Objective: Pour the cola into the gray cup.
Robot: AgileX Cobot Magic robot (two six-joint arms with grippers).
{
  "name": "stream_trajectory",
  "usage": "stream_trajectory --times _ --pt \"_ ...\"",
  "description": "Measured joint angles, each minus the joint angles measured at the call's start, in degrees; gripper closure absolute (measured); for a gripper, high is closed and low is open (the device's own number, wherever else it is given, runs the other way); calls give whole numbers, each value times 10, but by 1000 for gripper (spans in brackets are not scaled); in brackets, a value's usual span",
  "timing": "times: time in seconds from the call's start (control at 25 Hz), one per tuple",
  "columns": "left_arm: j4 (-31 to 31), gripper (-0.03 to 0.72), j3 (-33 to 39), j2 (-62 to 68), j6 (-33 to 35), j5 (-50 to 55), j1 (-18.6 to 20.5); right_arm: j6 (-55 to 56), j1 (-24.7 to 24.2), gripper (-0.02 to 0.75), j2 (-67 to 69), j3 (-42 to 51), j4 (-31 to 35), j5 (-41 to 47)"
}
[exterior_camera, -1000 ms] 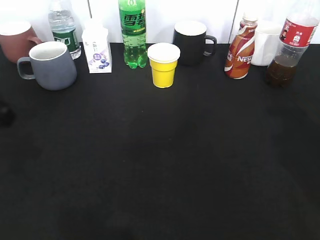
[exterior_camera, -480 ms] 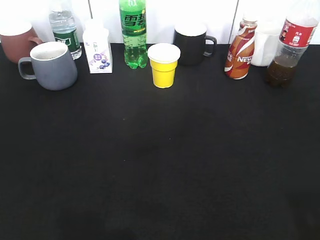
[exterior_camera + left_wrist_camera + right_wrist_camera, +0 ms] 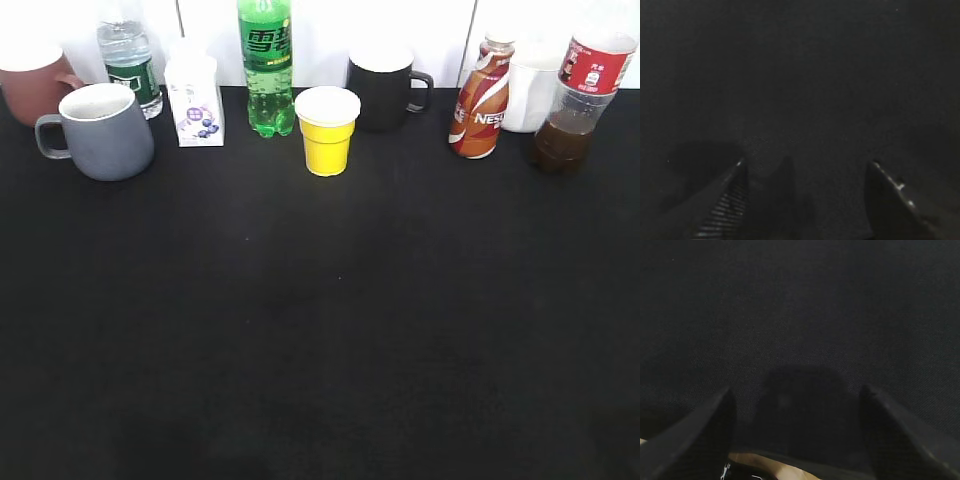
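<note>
The cola bottle [image 3: 583,95] stands upright at the back right of the black table [image 3: 330,330], just right of a white cup [image 3: 530,88]. The gray cup [image 3: 101,131] stands at the back left, handle pointing left, in front of a reddish-brown mug [image 3: 32,82]. Left gripper [image 3: 807,170]: released, jaws spread over bare tabletop. Right gripper [image 3: 795,395]: released, jaws spread, holding nothing.

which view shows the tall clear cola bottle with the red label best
The exterior view: the tall clear plastic cola bottle with the red label stands upright at the far right, its top cut off by the picture's edge. Both wrist views show only open gripper fingers over black cloth, no bottle.
</note>
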Motion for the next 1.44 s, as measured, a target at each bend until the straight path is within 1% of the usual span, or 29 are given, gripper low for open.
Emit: stream_trajectory --times 0.24,0.28,0.32,0.4,0.44,0.52,0.6,0.68,1.44 --pt "-1 237 0 0 0 -1 0 0 0 163 0 0 0 0" --pt "-1 253 0 0 0 -1 6 0 -4 163 0 0 0 0" --pt "-1 273 0 -7 0 -1 19 0 -21 163 0 0 0 0" --pt "-1 311 1 -52 0 -1 65 0 -82 163 -3 0 0 0" --pt "-1 326 1 -78 0 -1 90 0 -104 163 -17 0 0 0" --pt "-1 339 1 -124 0 -1 128 0 -124 164 -66 0 0 0" --pt "-1 340 1 -152 0 -1 143 0 -125 164 -112 0 0 0" --pt "-2 340 1 -155 0 -1 148 0 -126 164 -116 0 1 -1" --pt "-6 340 2 -155 0 -1 148 0 -126 164 -118 0 1 -1"
